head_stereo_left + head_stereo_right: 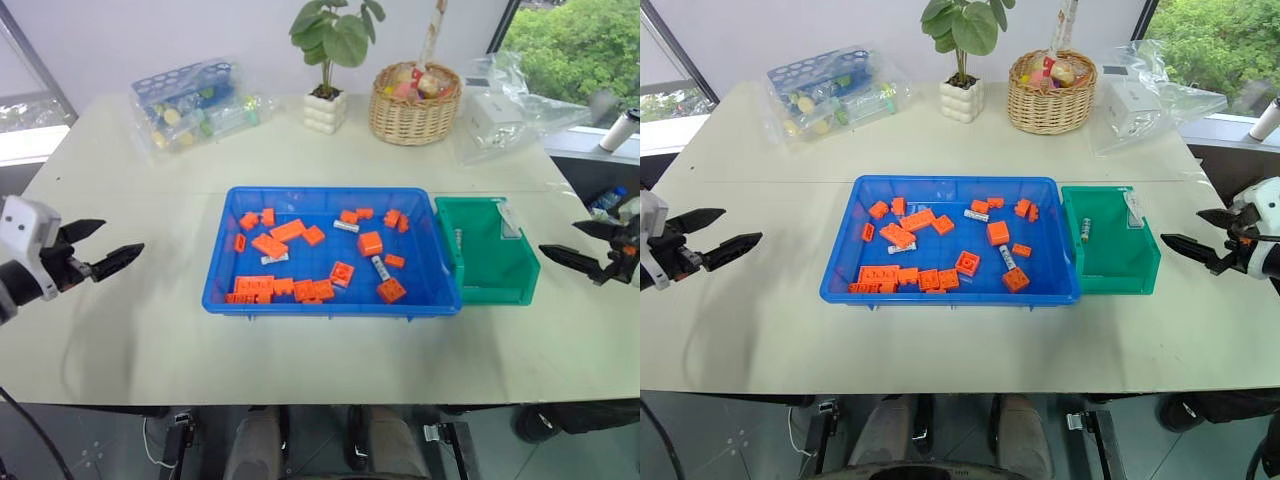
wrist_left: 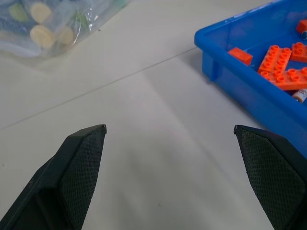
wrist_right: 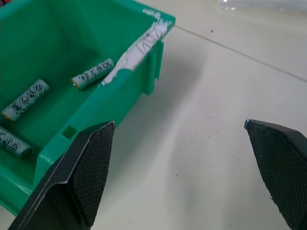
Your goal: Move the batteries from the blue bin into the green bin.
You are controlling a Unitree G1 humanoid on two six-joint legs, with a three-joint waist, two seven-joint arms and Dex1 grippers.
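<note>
Both grippers, left (image 1: 112, 245) and right (image 1: 1193, 232), are hovering with fingers apart, empty. Slim silver-white batteries (image 1: 381, 267) are lying among orange toy bricks (image 1: 270, 245) in the wide blue plastic tray (image 1: 322, 303); others are resting in the small teal-green bin (image 1: 500, 289) at right. Risk: pinching a brick alongside.

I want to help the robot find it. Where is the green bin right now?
The green bin sits on the table on the robot's right side, right up against the right end of the blue bin, with the open right gripper hovering just beyond it.

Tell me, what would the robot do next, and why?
Probably swing the open right gripper over the blue bin toward the battery lying among the orange bricks. Batteries remain there, the green bin already holds some, and both grippers hang empty beside the bins.
</note>
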